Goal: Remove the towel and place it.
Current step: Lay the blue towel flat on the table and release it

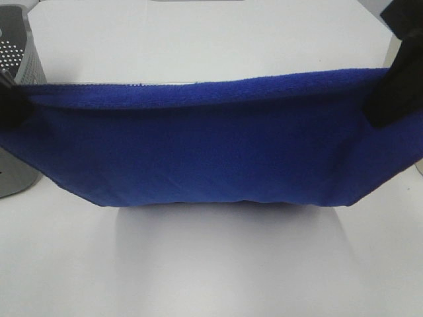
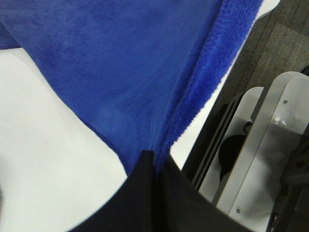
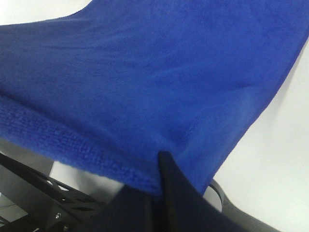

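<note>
Deep-blue plush rectangular towel (image 1: 198, 152) hangs spread over white surface (image 1: 211, 264); L claw (image 2: 155, 159) & R claw (image 3: 159, 162) each pinch a towel top corner, jaws closed tight on cloth.

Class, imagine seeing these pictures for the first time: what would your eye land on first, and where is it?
The deep blue towel dominates, stretched wide across the middle of the high view above the white table. The left claw and the right claw each pinch one end of it. A perforated grey basket peeks out at the far left, partly behind the towel.
</note>
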